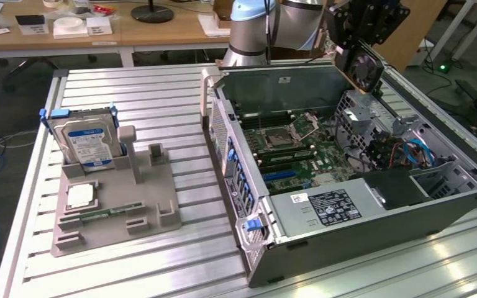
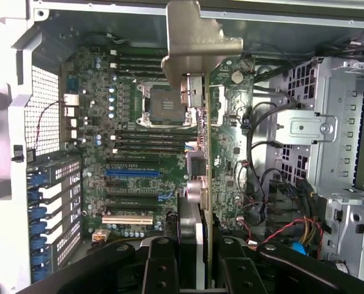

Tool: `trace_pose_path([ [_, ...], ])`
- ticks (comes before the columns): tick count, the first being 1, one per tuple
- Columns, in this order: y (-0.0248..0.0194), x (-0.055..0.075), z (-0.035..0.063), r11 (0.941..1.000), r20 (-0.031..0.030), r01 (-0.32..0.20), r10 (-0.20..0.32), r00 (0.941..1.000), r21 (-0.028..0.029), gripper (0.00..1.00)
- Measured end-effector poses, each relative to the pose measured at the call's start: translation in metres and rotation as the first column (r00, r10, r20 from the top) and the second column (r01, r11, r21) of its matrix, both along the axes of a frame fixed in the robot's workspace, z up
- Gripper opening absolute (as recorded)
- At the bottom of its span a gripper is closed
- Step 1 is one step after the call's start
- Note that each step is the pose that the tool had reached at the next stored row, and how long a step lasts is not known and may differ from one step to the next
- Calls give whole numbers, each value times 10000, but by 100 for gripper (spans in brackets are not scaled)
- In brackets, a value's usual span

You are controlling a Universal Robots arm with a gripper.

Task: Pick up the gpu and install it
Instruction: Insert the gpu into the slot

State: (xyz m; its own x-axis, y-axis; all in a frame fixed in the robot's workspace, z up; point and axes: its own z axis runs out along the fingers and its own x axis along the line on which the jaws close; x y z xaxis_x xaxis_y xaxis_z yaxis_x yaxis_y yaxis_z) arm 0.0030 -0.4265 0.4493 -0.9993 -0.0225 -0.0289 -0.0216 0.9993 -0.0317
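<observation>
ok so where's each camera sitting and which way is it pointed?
Exterior view: off the arm, raised, angled down across the table at the open computer case; the arm and its tool, holding the gpu over the case, show.
Wrist view: on the wrist, looking down into the case at the motherboard; the tool's fingers grip the gpu, seen edge-on.
Shared: gpu, tool, case, motherboard.

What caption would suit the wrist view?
Gripper holds the gpu edge-on over the motherboard of the open computer case.
</observation>
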Motion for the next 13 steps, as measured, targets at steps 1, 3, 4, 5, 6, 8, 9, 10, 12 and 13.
trace_pose_path([
  [1, 0, 0, 0, 9999, 0, -107, 107, 9999, 1, 28],
  [3, 0, 0, 0, 9993, -1, -369, 369, 9993, -1, 28],
  [4, 0, 0, 0, 9987, 0, -512, 512, 9987, 0, 28],
  [5, 0, 0, 0, 9978, 0, -658, 658, 9978, 0, 28],
  [6, 0, 0, 0, 9968, 0, -799, 799, 9968, -1, 28],
  [8, 0, 0, 0, 9944, 0, -1055, 1055, 9944, 0, 28],
  [9, 0, 0, 0, 9929, 0, -1188, 1188, 9929, 0, 28],
  [10, 0, 0, 0, 9909, 0, -1348, 1348, 9909, -1, 28],
  [12, 0, 0, 0, 9862, 0, -1657, 1657, 9862, 0, 28],
  [13, 0, 0, 0, 9837, 0, -1798, 1798, 9837, 0, 28],
])
